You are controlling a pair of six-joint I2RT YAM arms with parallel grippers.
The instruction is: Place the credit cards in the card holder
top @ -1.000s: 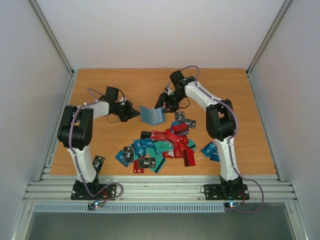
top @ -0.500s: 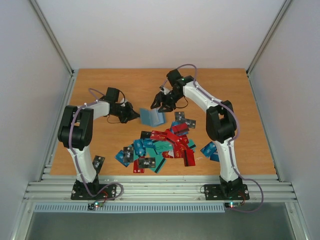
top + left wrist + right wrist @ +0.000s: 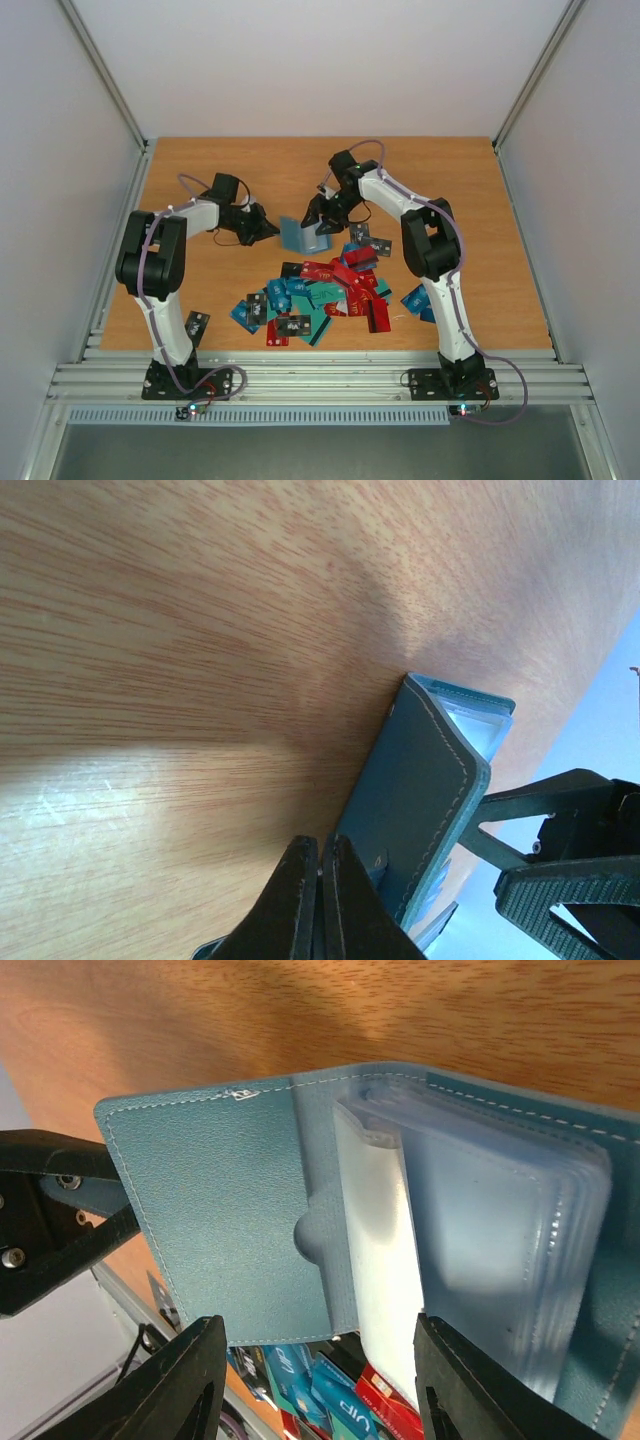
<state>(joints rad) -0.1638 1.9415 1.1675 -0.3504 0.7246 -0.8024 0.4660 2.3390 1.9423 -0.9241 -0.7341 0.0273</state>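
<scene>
The card holder [image 3: 303,234] is a dull teal-blue wallet standing open on the table; its clear inner sleeves [image 3: 500,1250] face my right wrist camera. My left gripper [image 3: 268,228] is shut, its fingertips [image 3: 322,865] pinching the edge of the holder's outer cover [image 3: 420,780]. My right gripper [image 3: 322,215] is open and empty, hovering close at the holder's open inner side, one finger on each side of it [image 3: 318,1385]. The credit cards [image 3: 325,292] lie in a loose red, teal, blue and black pile in front of the holder, and show below it in the right wrist view [image 3: 320,1395].
One black card [image 3: 197,323] lies alone by the left arm's base. A few cards [image 3: 420,300] lie by the right arm. White walls and rails close the table's sides and back.
My right gripper has moved left and down, closing in on the open card holder. The left arm, the holder and the cards have not moved.
</scene>
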